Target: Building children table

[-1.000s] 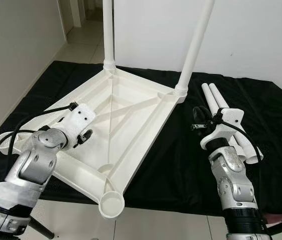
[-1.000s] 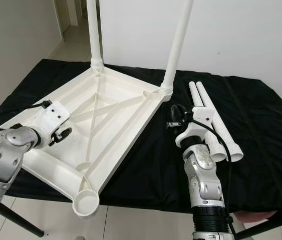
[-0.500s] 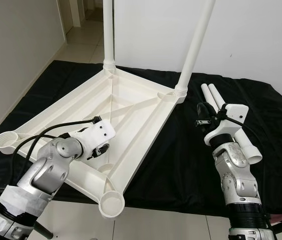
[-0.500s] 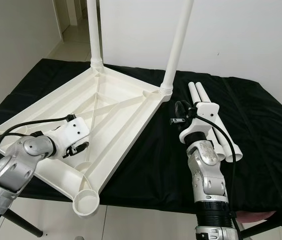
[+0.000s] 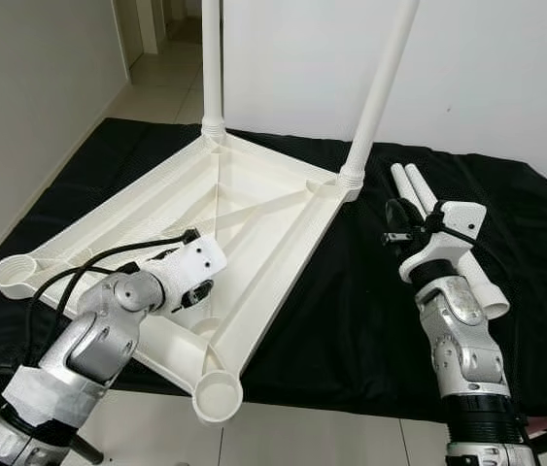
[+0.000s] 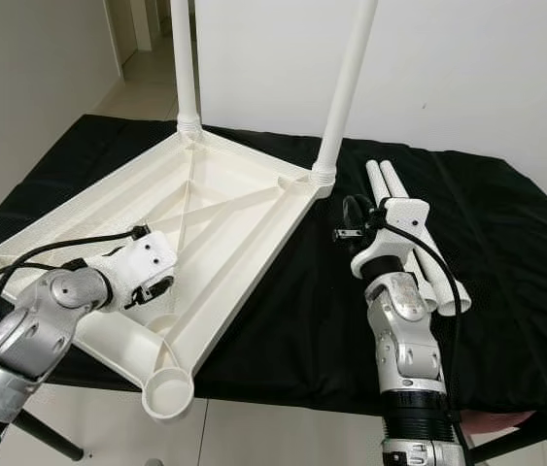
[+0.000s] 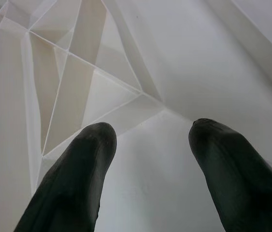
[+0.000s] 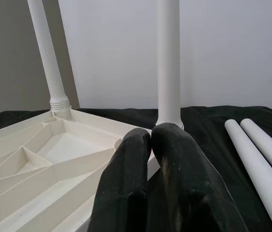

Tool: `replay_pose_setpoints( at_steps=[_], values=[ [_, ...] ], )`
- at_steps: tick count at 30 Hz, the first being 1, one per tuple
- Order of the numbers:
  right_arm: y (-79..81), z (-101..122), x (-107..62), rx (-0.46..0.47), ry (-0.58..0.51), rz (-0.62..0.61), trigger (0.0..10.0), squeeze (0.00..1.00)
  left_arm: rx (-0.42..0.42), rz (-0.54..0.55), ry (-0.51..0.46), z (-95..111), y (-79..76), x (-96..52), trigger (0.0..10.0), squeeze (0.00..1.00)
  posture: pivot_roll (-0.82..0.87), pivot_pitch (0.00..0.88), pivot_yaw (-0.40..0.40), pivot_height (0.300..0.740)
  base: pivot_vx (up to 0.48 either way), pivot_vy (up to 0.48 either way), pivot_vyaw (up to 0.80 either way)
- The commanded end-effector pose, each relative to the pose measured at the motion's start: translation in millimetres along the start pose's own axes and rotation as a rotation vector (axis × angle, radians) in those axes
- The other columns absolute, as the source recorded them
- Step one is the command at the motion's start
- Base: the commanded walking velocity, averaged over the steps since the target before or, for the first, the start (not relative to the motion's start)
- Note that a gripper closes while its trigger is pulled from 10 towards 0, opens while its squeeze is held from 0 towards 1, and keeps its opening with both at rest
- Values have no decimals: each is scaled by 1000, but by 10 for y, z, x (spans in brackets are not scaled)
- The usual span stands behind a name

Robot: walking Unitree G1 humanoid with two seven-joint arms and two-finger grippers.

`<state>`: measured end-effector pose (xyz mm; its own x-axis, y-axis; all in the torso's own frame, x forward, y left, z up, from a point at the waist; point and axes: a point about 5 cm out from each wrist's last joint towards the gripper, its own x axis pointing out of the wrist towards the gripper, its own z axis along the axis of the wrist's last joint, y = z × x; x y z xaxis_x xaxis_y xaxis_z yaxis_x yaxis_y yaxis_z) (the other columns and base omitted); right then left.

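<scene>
— Left eye view: what do we see?
— Ribbed white plastic tabletop [image 5: 244, 209] upside down on black cloth [image 5: 351, 311], two loose tubes [image 5: 438, 233] beside it. Left gripper [image 7: 150, 145] spread over the ribs, holding nothing; right gripper [image 8: 150, 145] pinched closed, empty.

Right gripper [image 8: 150, 137] fills the foreground, jaws pressed together with nothing between them. Beyond the fingertips lies the upturned tabletop [image 8: 53, 159], its white ribbed underside facing up. Two legs stand upright from its corners: the near leg [image 8: 168, 63] rises just past the gripper, the far leg [image 8: 46, 58] further off. Off to one side, two loose legs [image 8: 261, 154] lie side by side on the black cloth [image 8: 208, 125]. A pale wall [image 8: 232, 48] is behind.
</scene>
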<state>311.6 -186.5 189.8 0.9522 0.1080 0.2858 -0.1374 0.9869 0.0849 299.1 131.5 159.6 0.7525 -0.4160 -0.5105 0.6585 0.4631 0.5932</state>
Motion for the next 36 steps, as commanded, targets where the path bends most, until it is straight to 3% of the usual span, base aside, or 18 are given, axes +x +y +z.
replay_pose_setpoints(
  at_steps=[1,7,15,21,25,26,29,31,34,36],
  values=[
    [-20,-18,12,3,14,-3,10000,0,0,-106,71,-135,-263,87,10000,0,-30,0,-67,740,0,0,0],
    [-15,-15,21,2,16,3,10000,0,-18,-146,36,-44,-384,133,10000,0,-33,0,-72,740,0,0,0],
    [-13,-4,28,-3,13,9,10000,0,-46,-186,-103,406,-497,253,10000,0,-44,0,-66,740,0,0,0],
    [-11,-5,15,-3,12,6,10000,0,-113,-162,-204,665,-491,306,10000,0,-50,0,-57,740,0,0,0],
    [-11,-7,12,-2,12,5,10000,0,-114,-151,-219,686,-477,309,10000,0,-50,0,-57,740,0,0,0],
    [-16,-12,-1,-3,13,0,10000,0,-167,-91,-255,725,-349,303,10000,0,-51,0,-55,740,0,0,0],
    [-19,-13,-6,-3,13,-2,10000,0,-192,-67,-275,740,-291,293,10000,0,-51,0,-55,740,0,0,0],
    [-26,-31,-29,-5,18,-6,10000,0,-263,-15,-398,806,-60,173,10000,0,-51,0,-55,740,0,0,0],
    [-31,-44,-43,-5,23,-10,10000,0,-292,-3,-472,835,49,85,10000,0,-45,0,-53,740,0,0,0],
    [-43,-61,-60,-7,30,-16,10000,0,-271,-43,-501,821,39,28,10000,0,-45,0,-53,740,0,0,0]
  ],
)
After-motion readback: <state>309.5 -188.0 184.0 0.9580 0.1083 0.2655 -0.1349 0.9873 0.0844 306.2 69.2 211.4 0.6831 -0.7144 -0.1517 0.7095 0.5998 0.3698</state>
